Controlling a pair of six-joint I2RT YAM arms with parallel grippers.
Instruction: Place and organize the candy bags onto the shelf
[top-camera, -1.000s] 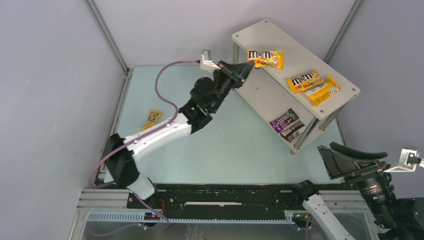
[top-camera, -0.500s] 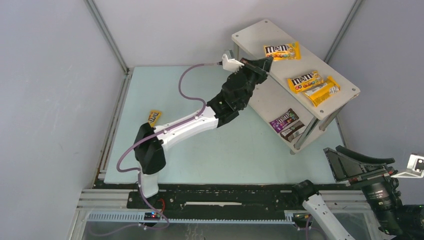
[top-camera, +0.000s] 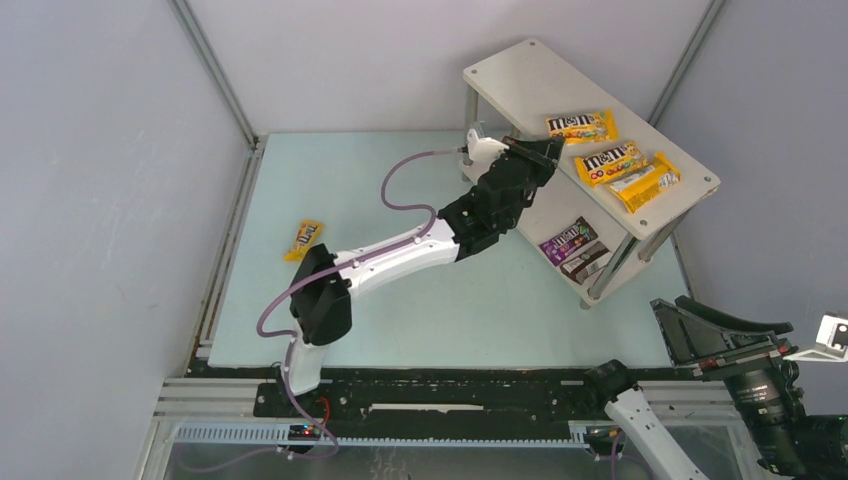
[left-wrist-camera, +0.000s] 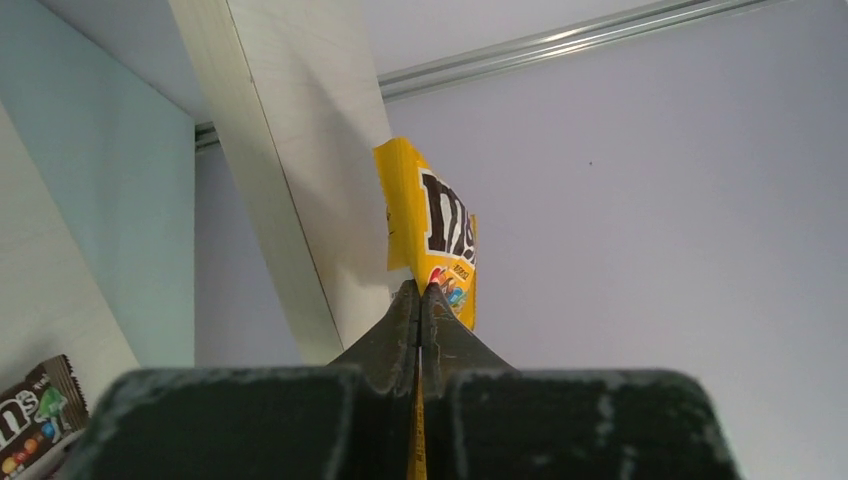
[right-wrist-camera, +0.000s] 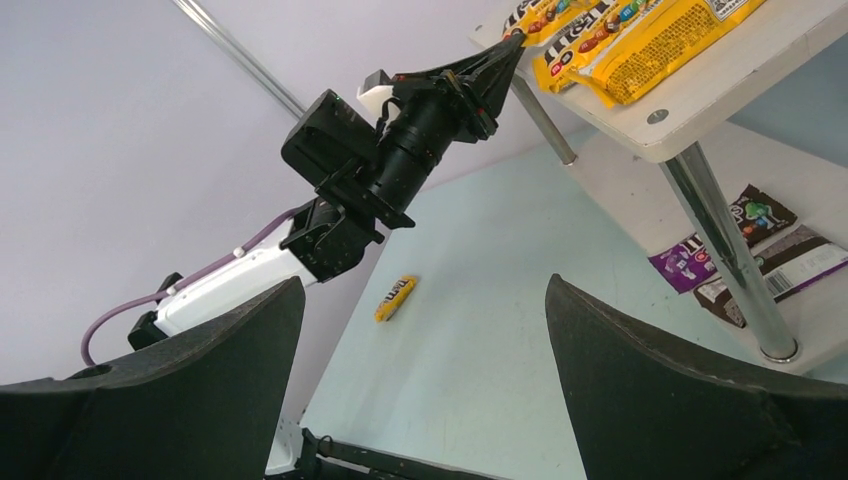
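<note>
My left gripper (top-camera: 548, 148) is shut on the end of a yellow candy bag (top-camera: 580, 126) and holds it over the top board of the white shelf (top-camera: 520, 75). In the left wrist view the jaws (left-wrist-camera: 422, 290) pinch that bag (left-wrist-camera: 442, 225) beside the board's edge. Two more yellow bags (top-camera: 608, 161) (top-camera: 645, 182) lie on the top tier. A purple bag (top-camera: 568, 240) and a dark brown bag (top-camera: 586, 262) lie on the lower tier. One yellow bag (top-camera: 307, 238) lies on the table at the left. My right gripper (right-wrist-camera: 425, 283) is open and empty, near the front right.
Grey walls with metal corner posts (top-camera: 215, 75) enclose the pale green table (top-camera: 450, 300). A purple cable (top-camera: 400, 180) loops off the left arm. The shelf's silver legs (right-wrist-camera: 725, 250) stand at the table's right side.
My left arm has reached to the right along the shelf's top board, carrying the yellow bag toward the two bags lying there. The right gripper has drifted slightly right.
</note>
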